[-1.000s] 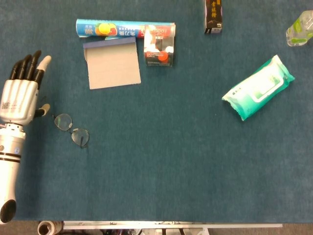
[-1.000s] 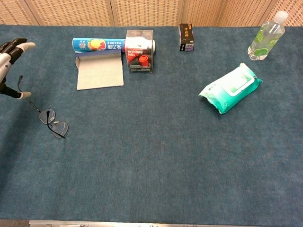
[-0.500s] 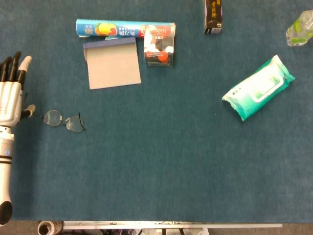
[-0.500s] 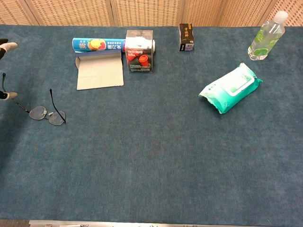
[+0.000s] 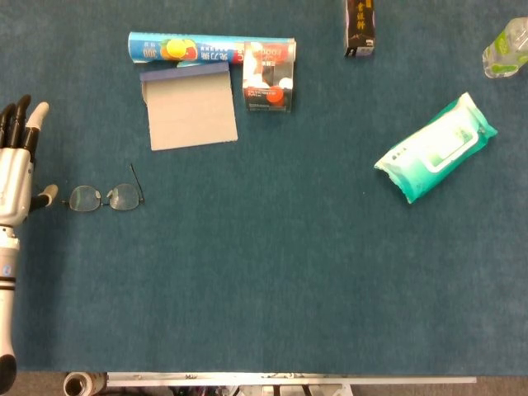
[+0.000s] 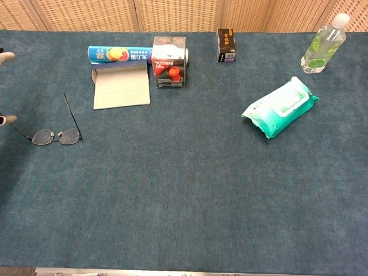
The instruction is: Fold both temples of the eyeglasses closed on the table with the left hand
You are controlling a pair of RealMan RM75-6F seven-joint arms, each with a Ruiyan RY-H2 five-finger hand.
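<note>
The thin-framed eyeglasses (image 5: 103, 198) lie on the blue table cloth at the left, lenses side by side; in the chest view the eyeglasses (image 6: 56, 136) show their right temple (image 6: 72, 113) sticking out open toward the far side. The left temple (image 6: 20, 133) runs out to the left, and its tip reaches the thumb of my left hand (image 5: 16, 165). That hand hovers level above the table at the left edge with its fingers straight and pointing away, holding nothing that I can see. The chest view shows only its thumb tip and one fingertip. My right hand is out of both views.
At the back left lie a blue printed tube (image 5: 198, 48), a grey card (image 5: 190, 107) and a red-and-black box (image 5: 268, 78). A dark box (image 5: 360, 29) stands at the back, a clear bottle (image 5: 505, 49) at the far right, and a green wipes pack (image 5: 436, 148) on the right.
My left hand has moved left toward the frame's edge. The eyeglasses slid left with it and swung round, so the lenses now lie level and the right temple points away.
</note>
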